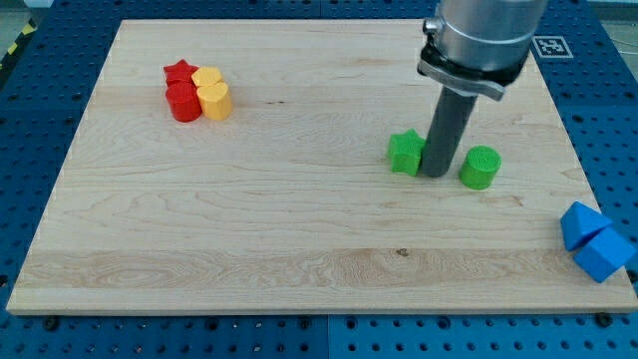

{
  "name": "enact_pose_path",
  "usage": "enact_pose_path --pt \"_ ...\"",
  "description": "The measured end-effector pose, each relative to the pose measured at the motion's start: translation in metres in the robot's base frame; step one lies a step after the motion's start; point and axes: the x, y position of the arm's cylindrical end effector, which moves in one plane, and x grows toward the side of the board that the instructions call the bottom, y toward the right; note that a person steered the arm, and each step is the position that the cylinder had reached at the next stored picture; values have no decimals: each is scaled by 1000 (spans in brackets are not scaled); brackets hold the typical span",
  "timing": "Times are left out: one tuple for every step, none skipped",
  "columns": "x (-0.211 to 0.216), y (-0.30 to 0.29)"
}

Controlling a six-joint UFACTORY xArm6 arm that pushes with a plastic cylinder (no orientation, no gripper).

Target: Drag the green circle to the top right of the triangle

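Green circle: the green cylinder (480, 168) stands upright on the tabletop (299, 249), just beside my tip on the view's right, a thin gap showing.
My tip: my tip (436, 176) rests on the board between the two green blocks.
Green star: the green star (406, 153) sits at the view's left of my tip, apparently touching the rod.
Arm pose: the dark rod hangs straight down from a grey metal collar (478, 45) at the view's top.
Claw: none fitted, so no open or closed state applies; only the rod.
Triangle: the blue triangle (580, 223) lies at the tabletop's right edge, well right and below my tip, against a blue block (605, 254).
Far group: red star (179, 73), red cylinder (183, 103), yellow block (207, 78) and yellow heart (215, 101) cluster well left of my tip, toward the view's top.
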Motion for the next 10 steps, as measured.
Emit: enact_pose_path --pt "-11 -2" --pt "-3 13" --pt "4 26" --pt "4 69" --pt "4 75" --pt "-2 84" --pt "16 91" --pt "20 91" --pt "23 75" --pt "24 91"
